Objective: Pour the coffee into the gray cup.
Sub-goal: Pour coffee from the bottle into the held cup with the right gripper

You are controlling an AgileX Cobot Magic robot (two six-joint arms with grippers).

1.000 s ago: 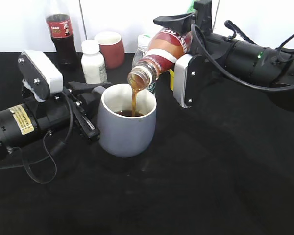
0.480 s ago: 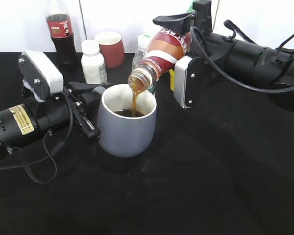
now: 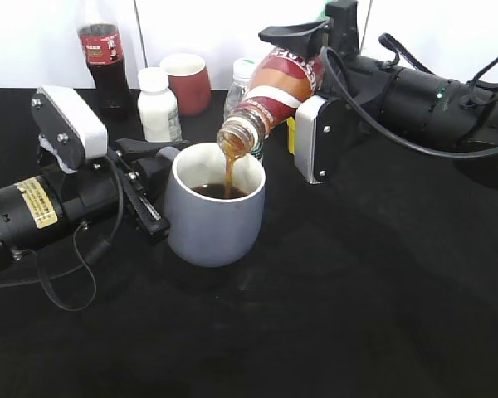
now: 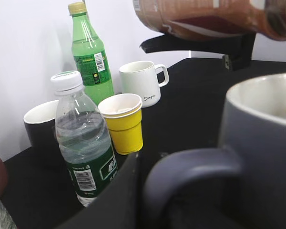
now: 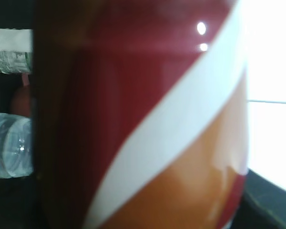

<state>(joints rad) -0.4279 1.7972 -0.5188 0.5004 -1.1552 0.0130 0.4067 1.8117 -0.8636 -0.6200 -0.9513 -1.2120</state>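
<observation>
The gray cup (image 3: 213, 217) is held above the table with dark coffee inside. My left gripper (image 3: 153, 184) is shut on its handle (image 4: 190, 171). My right gripper (image 3: 303, 62) is shut on the coffee bottle (image 3: 272, 89), which has a red, white and orange label and fills the right wrist view (image 5: 148, 124). The bottle is tilted mouth-down over the cup's rim, and a brown stream (image 3: 229, 172) runs from its mouth into the cup. The bottle's underside also shows at the top of the left wrist view (image 4: 205, 16).
Behind the cup stand a cola bottle (image 3: 102, 58), a white pill bottle (image 3: 158, 104), a red cup (image 3: 187, 81) and a water bottle (image 4: 83, 143). The left wrist view also shows a yellow paper cup (image 4: 123, 121), a white mug (image 4: 142, 82), a green bottle (image 4: 89, 52) and a dark mug (image 4: 38, 126).
The coffee keeps streaming into the gray cup and the level has risen a little. Both arms and the bottle have barely moved.
</observation>
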